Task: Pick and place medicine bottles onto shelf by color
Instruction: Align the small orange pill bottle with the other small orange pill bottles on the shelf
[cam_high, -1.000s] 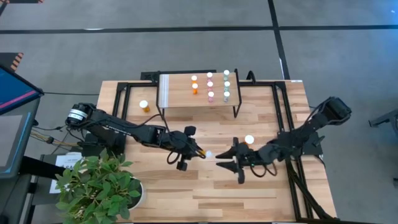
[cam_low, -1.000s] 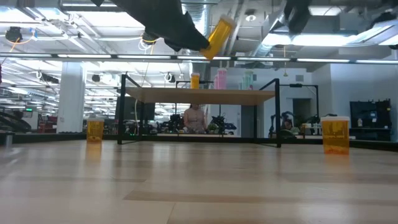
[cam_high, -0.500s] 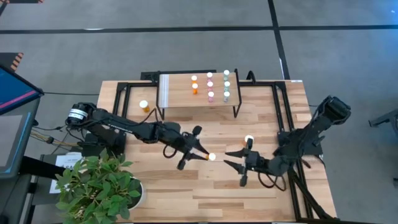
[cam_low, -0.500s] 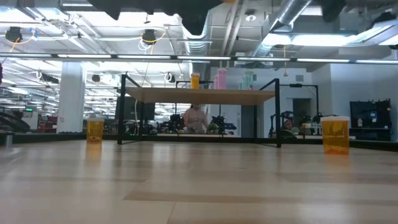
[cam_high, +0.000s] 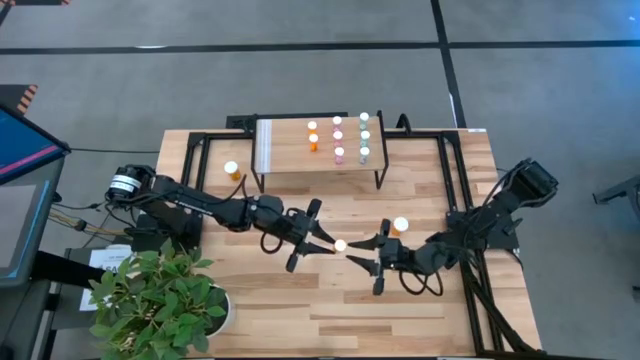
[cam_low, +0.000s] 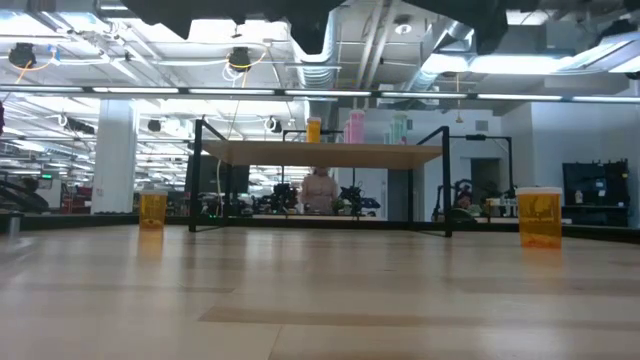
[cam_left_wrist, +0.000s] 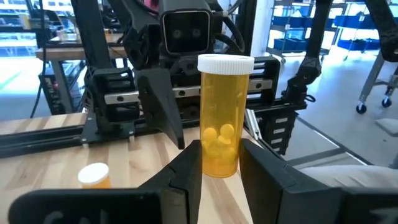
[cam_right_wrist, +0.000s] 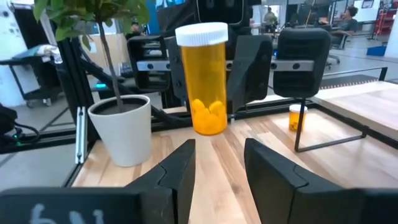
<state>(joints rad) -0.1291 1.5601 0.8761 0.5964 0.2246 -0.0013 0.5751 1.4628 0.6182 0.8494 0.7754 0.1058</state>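
A: Left gripper (cam_high: 322, 238), mid-table, above the surface: fingers (cam_left_wrist: 186, 174) pinch the lower body of 1 large orange bottle (cam_left_wrist: 224, 116).

B: Right gripper (cam_high: 367, 263)?

A: Fingers spread, just beside that bottle, facing it, not touching.

B: Axis?

A: Upright in both wrist views, white cap on top, pills at the base.

B: Surroundings?

A: Wood table (cam_high: 300, 300). Shelf (cam_high: 320, 165) at the far edge carries small bottles. 2 more orange bottles (cam_high: 232, 171) stand on the table.
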